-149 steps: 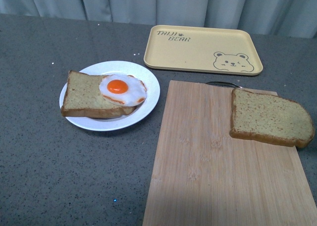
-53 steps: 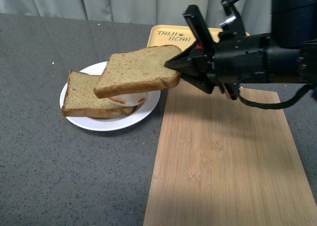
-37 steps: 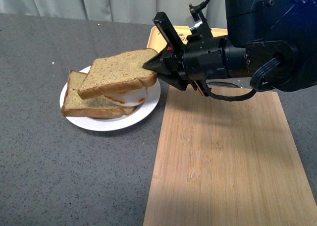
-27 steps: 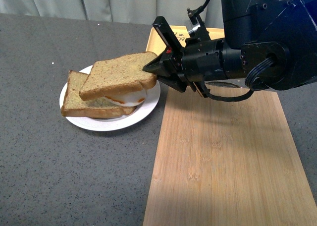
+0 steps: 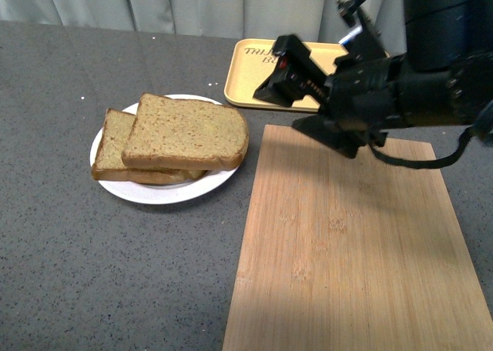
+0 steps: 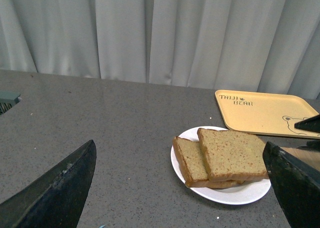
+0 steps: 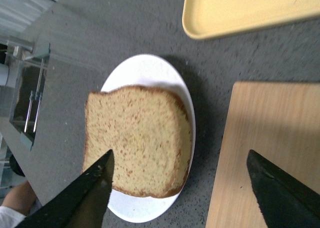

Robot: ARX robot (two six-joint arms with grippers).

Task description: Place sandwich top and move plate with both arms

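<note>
The sandwich top (image 5: 185, 132) lies flat on a lower bread slice (image 5: 110, 147) on the white plate (image 5: 154, 195), shifted toward the board side with its domed end nearest the board. My right gripper (image 5: 291, 103) hangs open just off the plate, above the gap between plate and board, holding nothing. In the right wrist view the sandwich top (image 7: 137, 143) and the plate (image 7: 150, 68) lie under the wide-open right gripper (image 7: 179, 155). My left gripper (image 6: 178, 147) is open and stands well short of the plate (image 6: 235, 194); the sandwich top (image 6: 232, 153) shows beyond it.
A bamboo cutting board (image 5: 347, 243) lies to the right of the plate. A yellow bear tray (image 5: 250, 85) sits behind it, partly hidden by the right arm. Grey tabletop surrounds the plate; curtains hang at the back.
The right gripper carried the sandwich top from the board to the plate, let go, opened and drew back to the right. The slice now lies flat over the egg.
</note>
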